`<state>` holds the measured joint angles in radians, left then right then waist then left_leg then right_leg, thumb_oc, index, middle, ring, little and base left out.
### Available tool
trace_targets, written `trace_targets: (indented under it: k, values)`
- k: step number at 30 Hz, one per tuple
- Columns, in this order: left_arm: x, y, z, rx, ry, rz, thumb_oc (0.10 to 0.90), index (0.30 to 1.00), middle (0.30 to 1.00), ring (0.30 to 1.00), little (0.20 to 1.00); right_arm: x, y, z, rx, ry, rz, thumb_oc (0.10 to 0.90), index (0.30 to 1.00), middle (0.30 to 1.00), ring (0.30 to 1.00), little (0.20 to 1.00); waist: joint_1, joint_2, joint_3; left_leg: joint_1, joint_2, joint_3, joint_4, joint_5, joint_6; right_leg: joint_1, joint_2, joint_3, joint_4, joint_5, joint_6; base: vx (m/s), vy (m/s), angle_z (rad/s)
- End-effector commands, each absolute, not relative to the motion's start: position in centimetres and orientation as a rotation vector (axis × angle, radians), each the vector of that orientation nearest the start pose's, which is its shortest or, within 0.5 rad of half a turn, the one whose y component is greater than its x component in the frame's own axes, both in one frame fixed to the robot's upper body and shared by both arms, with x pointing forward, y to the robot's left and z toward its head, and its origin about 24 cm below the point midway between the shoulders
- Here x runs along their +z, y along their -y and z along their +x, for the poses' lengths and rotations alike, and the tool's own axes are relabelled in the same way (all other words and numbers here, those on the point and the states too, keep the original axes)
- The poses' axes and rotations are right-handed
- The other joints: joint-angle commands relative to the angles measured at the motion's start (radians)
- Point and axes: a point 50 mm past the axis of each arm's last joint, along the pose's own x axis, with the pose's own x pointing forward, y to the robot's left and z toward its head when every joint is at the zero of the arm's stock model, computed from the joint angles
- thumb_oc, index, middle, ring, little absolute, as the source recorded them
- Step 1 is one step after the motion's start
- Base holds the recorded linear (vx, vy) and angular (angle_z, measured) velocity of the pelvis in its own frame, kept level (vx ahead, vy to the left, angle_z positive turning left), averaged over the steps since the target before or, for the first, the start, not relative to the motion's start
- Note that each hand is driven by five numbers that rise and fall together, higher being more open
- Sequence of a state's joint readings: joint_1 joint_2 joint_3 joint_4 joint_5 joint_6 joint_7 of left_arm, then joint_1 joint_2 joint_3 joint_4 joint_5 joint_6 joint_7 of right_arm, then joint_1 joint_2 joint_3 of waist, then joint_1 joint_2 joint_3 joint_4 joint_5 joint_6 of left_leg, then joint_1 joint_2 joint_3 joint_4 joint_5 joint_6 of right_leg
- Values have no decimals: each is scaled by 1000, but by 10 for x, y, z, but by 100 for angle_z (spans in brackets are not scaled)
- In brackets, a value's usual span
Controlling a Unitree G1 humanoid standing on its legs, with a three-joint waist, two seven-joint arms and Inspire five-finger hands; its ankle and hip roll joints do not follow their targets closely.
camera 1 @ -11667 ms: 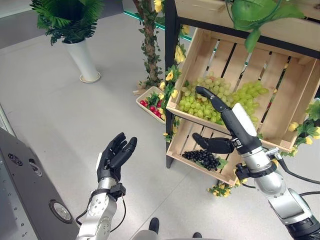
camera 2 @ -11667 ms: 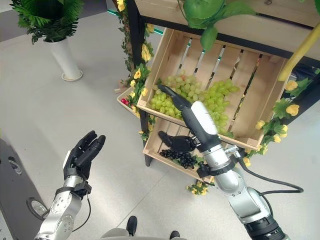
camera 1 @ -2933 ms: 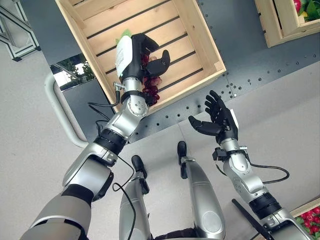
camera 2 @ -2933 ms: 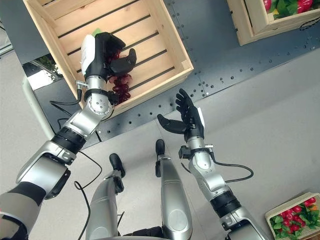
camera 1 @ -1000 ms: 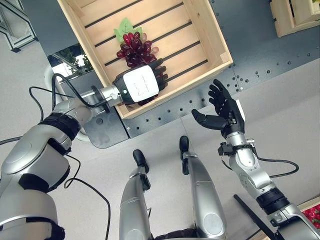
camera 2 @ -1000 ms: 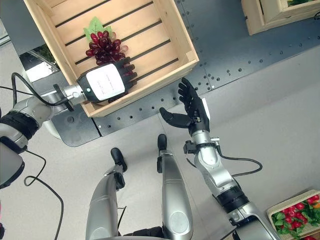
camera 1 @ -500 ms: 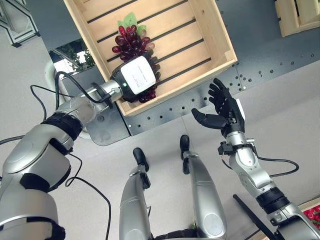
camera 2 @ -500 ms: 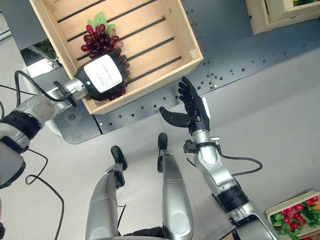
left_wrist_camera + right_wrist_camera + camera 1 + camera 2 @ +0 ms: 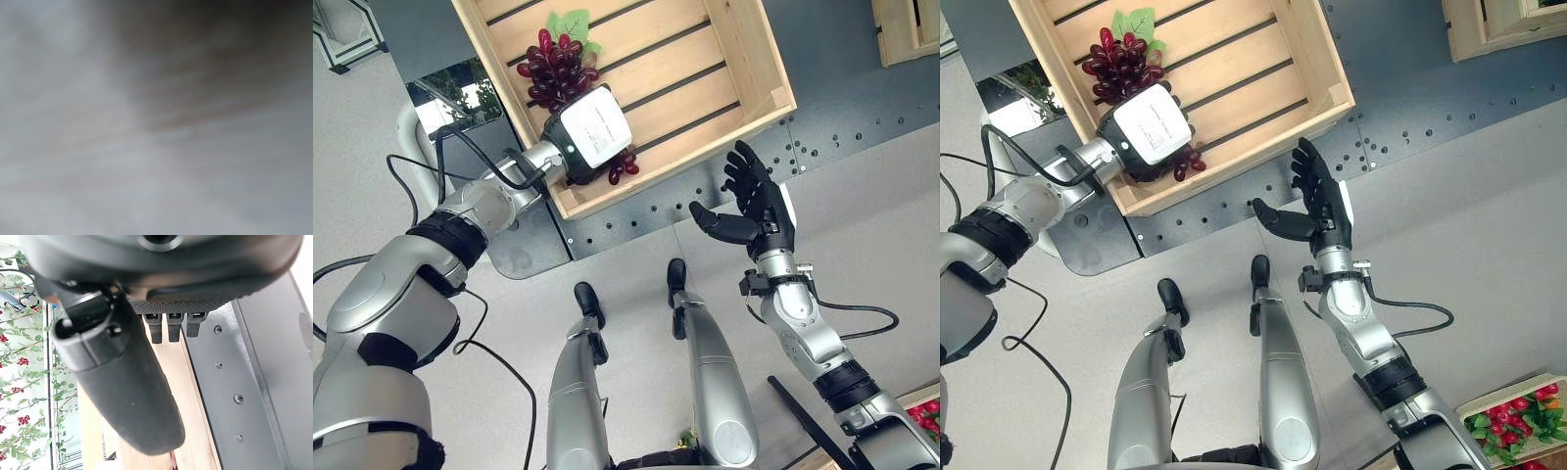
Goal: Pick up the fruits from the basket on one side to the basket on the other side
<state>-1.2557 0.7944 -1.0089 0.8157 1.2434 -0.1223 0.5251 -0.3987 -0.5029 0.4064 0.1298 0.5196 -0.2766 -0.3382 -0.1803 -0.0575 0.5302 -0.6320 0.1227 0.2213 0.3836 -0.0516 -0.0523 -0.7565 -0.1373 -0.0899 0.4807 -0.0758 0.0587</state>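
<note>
resting on red grapes (image 9: 558, 67) in crate (image 9: 744, 59), left robot hand (image 9: 592, 132), grip unclear; right robot hand (image 9: 1322, 211) spread, empty.

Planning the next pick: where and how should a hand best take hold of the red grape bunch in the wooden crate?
The red grape bunch lies flat on the slats of the wooden crate, leaf end away from the robot. Probably best to come down from above and wrap the wide middle. The left hand lies over its lower end; its fingers are hidden.

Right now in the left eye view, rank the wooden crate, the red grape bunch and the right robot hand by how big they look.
1. Wooden crate.
2. and 3. Red grape bunch, partly hidden by the left robot hand, and right robot hand look alike; the right hand seems nearer the camera.
</note>
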Motion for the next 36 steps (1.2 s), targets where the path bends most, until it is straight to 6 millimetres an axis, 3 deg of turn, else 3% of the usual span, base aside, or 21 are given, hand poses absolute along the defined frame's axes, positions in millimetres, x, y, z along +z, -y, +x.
trace_targets:
  k: [1,9,12,14,16,17,18,21,25,27,36]
  values:
    - [249,-198,399,81,872,2431,400,300,300,300,300,178,153,298,92,618,101,800,900,900,900,900,-27,-19,-10,0,-10,42,19,-22,20,83,40,-8,-91,32,6,0,0,0]
    - [251,-189,391,61,1079,2326,400,300,300,300,300,180,153,296,100,631,111,800,900,900,900,900,-23,-16,-10,33,-13,44,0,-21,22,112,42,-6,-98,30,8,0,0,0]
    - [255,-184,388,113,1146,2202,400,300,300,300,300,179,151,295,109,626,116,800,900,900,900,900,-19,-13,-10,60,-16,43,-9,-25,24,134,42,-3,-103,27,7,0,0,0]
    - [266,-182,379,217,1258,1946,400,300,300,300,300,179,151,294,111,626,115,800,900,900,900,900,-10,-12,-10,99,-19,37,-17,-31,27,168,44,1,-104,21,8,0,0,0]
    - [270,-181,374,264,1309,1812,400,300,300,300,300,178,151,293,109,626,113,800,900,900,900,900,-7,-11,-10,119,-19,37,-18,-34,28,186,44,3,-105,18,8,0,0,0]
    - [273,-183,369,323,1344,1644,400,300,300,300,300,176,151,293,105,626,109,800,900,900,900,900,-1,-12,-10,148,-20,36,-19,-39,28,215,44,2,-108,13,6,0,0,0]
    - [273,-184,369,327,1344,1632,400,300,300,300,300,176,151,293,106,626,109,800,900,900,900,900,-1,-12,-10,151,-20,36,-19,-39,28,218,44,2,-109,13,6,0,0,0]
    - [276,-189,360,422,1332,1324,400,300,300,300,300,171,153,293,96,616,119,800,900,900,900,900,11,-14,-10,232,-29,25,-29,-49,29,302,40,-2,-127,6,2,0,0,0]
    - [278,-193,356,462,1273,1130,400,300,300,300,300,169,154,294,96,601,127,800,900,900,900,900,16,-14,-10,304,-33,24,-50,-50,29,371,38,-2,-147,4,1,6,8,-4]
    - [278,-199,353,497,1194,960,400,300,300,300,300,165,154,293,106,581,128,800,900,900,900,900,15,-12,-10,388,-36,30,-89,-47,29,448,37,0,-180,4,0,17,23,-9]
    - [262,-227,347,573,1022,476,400,300,300,300,300,154,157,290,127,543,98,800,900,900,900,900,3,13,-101,532,-37,52,-187,-42,29,581,36,-3,-264,-7,-8,20,23,-9]
